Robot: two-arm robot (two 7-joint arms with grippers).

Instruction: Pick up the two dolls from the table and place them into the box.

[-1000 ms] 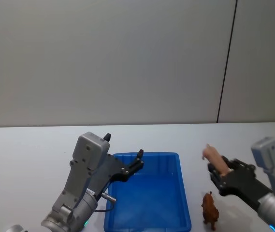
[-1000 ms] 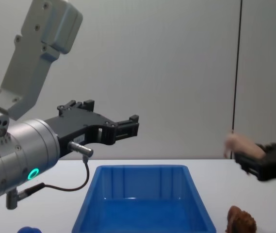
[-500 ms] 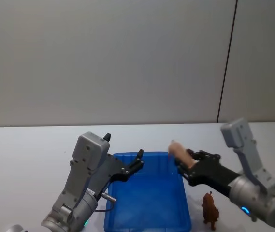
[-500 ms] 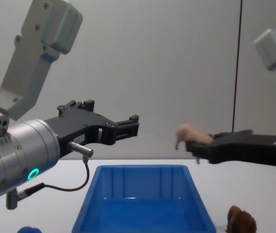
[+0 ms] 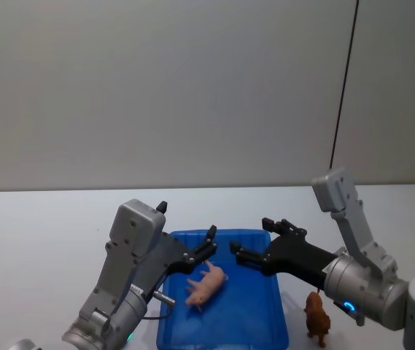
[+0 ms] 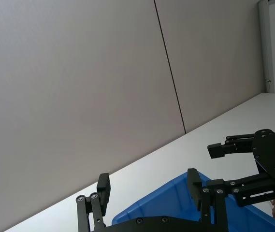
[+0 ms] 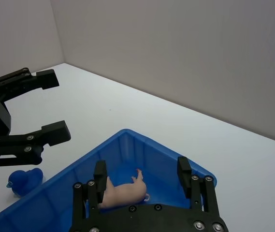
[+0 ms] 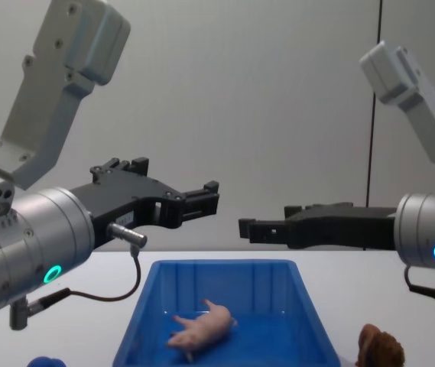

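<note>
Pale pink toy pig [image 5: 206, 284]: inside bright blue rectangular plastic bin [image 5: 236, 315]. Right claw [image 5: 249, 238]: released, above bin. Left claw [image 5: 187, 219]: released, empty.

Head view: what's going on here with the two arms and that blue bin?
The right gripper hangs open and empty over the large bright blue plastic bin, and the pale pink toy pig lies inside the bin below it. The brown four-legged toy animal stands on the white tabletop just right of the bin. The left gripper hangs open and empty by the bin's left side.
</note>
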